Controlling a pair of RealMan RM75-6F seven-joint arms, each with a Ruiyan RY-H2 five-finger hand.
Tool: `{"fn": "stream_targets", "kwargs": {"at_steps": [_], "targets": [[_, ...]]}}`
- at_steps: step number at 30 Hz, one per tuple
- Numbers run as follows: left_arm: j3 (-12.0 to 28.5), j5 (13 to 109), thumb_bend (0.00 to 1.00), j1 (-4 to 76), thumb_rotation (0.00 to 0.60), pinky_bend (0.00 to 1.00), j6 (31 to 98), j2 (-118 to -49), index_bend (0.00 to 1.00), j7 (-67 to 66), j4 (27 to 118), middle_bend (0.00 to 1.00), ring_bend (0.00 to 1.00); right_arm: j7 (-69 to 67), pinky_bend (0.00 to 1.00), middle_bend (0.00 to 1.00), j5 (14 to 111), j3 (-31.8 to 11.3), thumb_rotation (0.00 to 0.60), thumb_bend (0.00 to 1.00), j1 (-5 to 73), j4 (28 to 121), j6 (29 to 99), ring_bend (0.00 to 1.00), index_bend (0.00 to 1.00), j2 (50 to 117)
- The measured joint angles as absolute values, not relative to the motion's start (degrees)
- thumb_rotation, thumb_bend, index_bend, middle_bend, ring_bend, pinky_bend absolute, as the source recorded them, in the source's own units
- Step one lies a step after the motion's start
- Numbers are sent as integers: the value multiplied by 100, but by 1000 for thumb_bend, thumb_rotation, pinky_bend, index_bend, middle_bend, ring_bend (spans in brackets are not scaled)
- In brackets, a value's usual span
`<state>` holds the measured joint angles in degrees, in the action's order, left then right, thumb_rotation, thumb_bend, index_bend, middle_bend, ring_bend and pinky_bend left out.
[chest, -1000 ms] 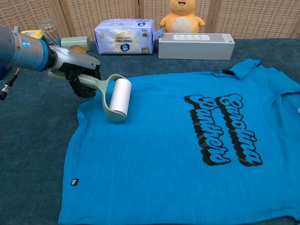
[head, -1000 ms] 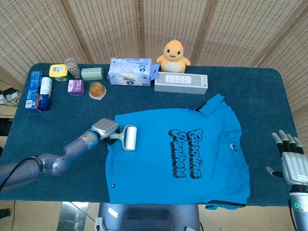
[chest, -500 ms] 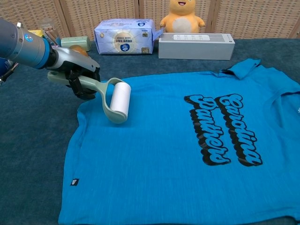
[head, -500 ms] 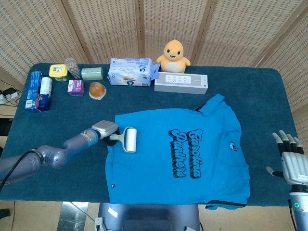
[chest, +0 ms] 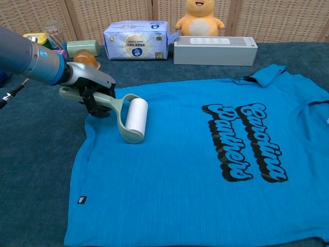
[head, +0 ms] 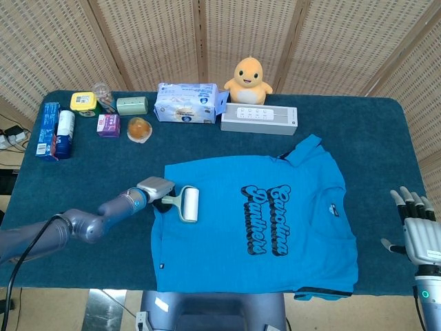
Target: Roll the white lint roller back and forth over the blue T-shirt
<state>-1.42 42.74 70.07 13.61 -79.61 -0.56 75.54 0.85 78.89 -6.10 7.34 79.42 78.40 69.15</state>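
The blue T-shirt (head: 255, 221) (chest: 205, 164) lies flat on the dark blue table, with black lettering across its chest. My left hand (head: 156, 189) (chest: 91, 92) grips the pale green handle of the white lint roller (head: 189, 204) (chest: 136, 116). The roller's white drum rests on the shirt's upper left part, near the bottom hem. Off at the table's front right corner, my right hand (head: 417, 234) stays open, fingers apart and holding nothing; the chest view does not show it.
Along the back edge stand a tissue pack (head: 186, 103), a yellow plush chick (head: 249, 77) and a white power strip (head: 259, 119). Small boxes, jars and a blue carton (head: 48, 131) crowd the back left. The table's front edge (head: 83, 279) lies near my left arm.
My left hand has drawn the roller a little toward the front and right across the shirt. The right hand has not moved.
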Motion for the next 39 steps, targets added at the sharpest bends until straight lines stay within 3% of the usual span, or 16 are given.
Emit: {"fn": "stream_targets", "kwargs": {"at_steps": [14, 26, 39], "targets": [[-674, 3648, 1000, 7834, 600, 1000, 1477, -8254, 903, 55, 7518, 1000, 905, -26, 0, 0, 7917, -629, 600, 0, 716, 7989, 7896, 0, 13, 6849], [-1344, 2677, 999, 8656, 600, 1000, 1997, -8606, 904, -139, 7657, 1000, 906, -152, 0, 0, 7931, -639, 600, 0, 706, 8021, 7911, 0, 13, 6796], [-1557, 1935, 996, 9217, 600, 1000, 2241, -8914, 903, -374, 7740, 1000, 906, -286, 0, 0, 7949, -653, 600, 0, 691, 8058, 7939, 0, 13, 6723]]}}
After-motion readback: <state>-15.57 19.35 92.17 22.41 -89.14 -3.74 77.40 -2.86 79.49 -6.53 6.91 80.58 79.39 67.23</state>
